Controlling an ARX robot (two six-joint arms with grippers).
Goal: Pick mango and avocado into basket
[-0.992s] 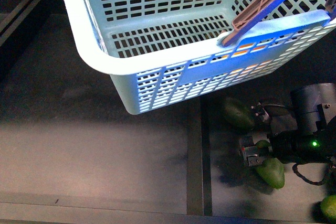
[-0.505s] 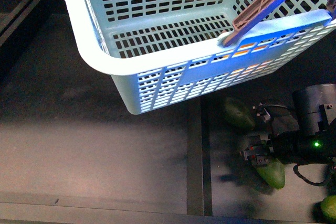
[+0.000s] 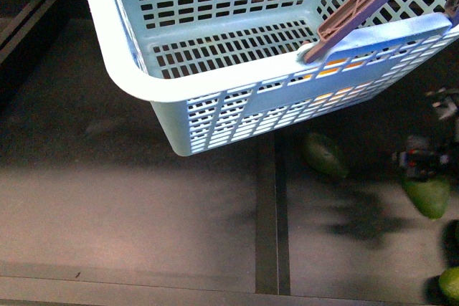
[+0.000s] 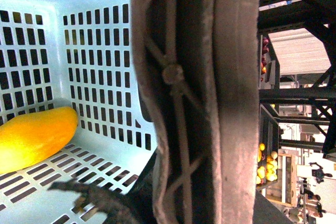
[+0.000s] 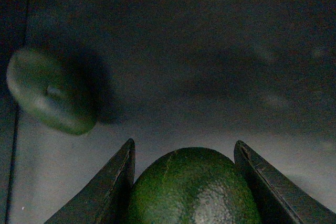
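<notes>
The turquoise basket point(image 3: 129, 77) hangs tilted over the dark surface, filling the top of the front view. My left gripper point(image 4: 194, 198) is shut on its brown handle point(image 4: 210, 77), and its fingers are hidden behind the handle. The yellow-orange mango point(image 4: 34, 137) lies on the basket's slotted floor point(image 4: 79, 166). At the right edge of the front view, my right gripper point(image 5: 185, 148) is shut on a dark green avocado point(image 5: 191, 192), which is held clear of the surface point(image 3: 428, 195).
A second avocado point(image 3: 325, 155) lies on the dark surface below the basket's near corner, also visible from the right wrist point(image 5: 50, 90). Another green fruit point(image 3: 450, 284) sits at the bottom right corner. A dark seam point(image 3: 271, 234) runs across the surface.
My right gripper has moved right and upward with the avocado, and most of the arm has left the front view. The basket has barely moved.
</notes>
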